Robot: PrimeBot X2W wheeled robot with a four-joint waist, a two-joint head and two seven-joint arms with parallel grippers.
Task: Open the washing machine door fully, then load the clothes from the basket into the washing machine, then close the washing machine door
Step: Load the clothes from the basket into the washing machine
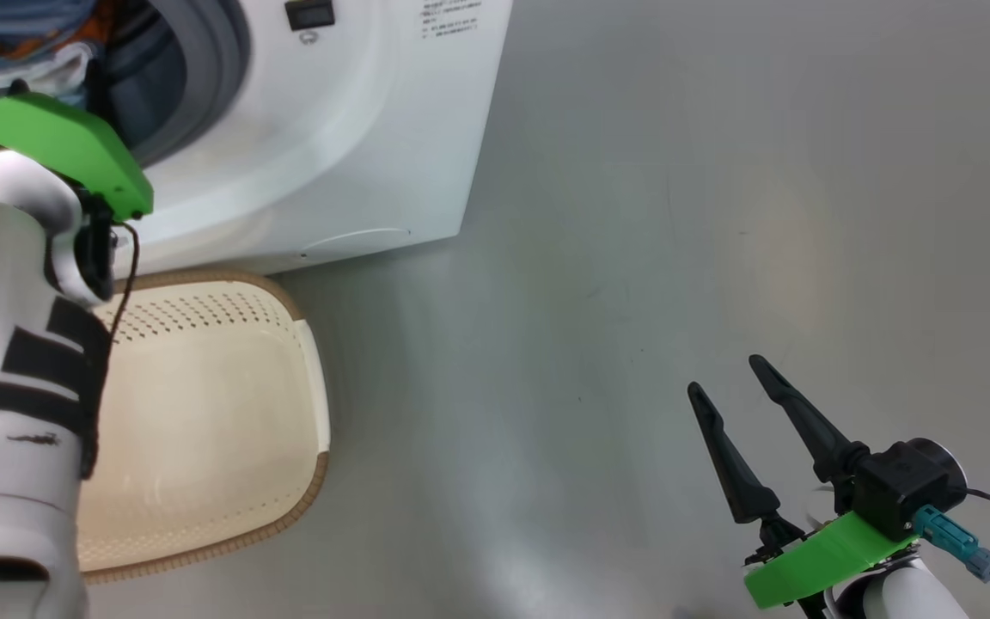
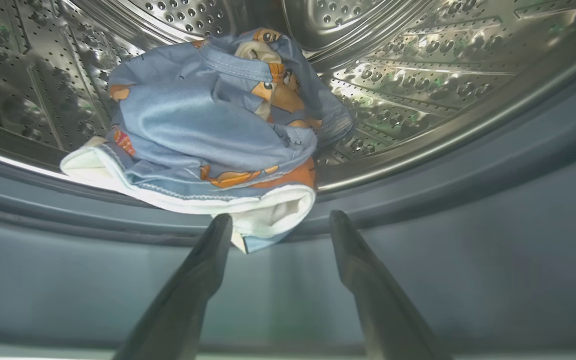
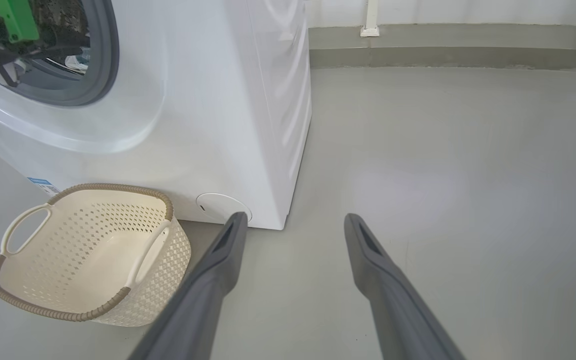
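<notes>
Steel drum (image 2: 418, 75): clothes (image 2: 208, 125) beyond left pincer (image 2: 280, 216)

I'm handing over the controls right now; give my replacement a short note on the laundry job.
Left gripper: open, at the washing machine's mouth, tips beside the clothes, gripping nothing.
Right gripper: open, empty, over the floor.
Clothes: in the drum, white hem hanging over the grey seal.
Basket: empty, by the machine's front.
Done: clothes loaded.
Left: tuck the hem in, withdraw the left arm, close the door.
</notes>
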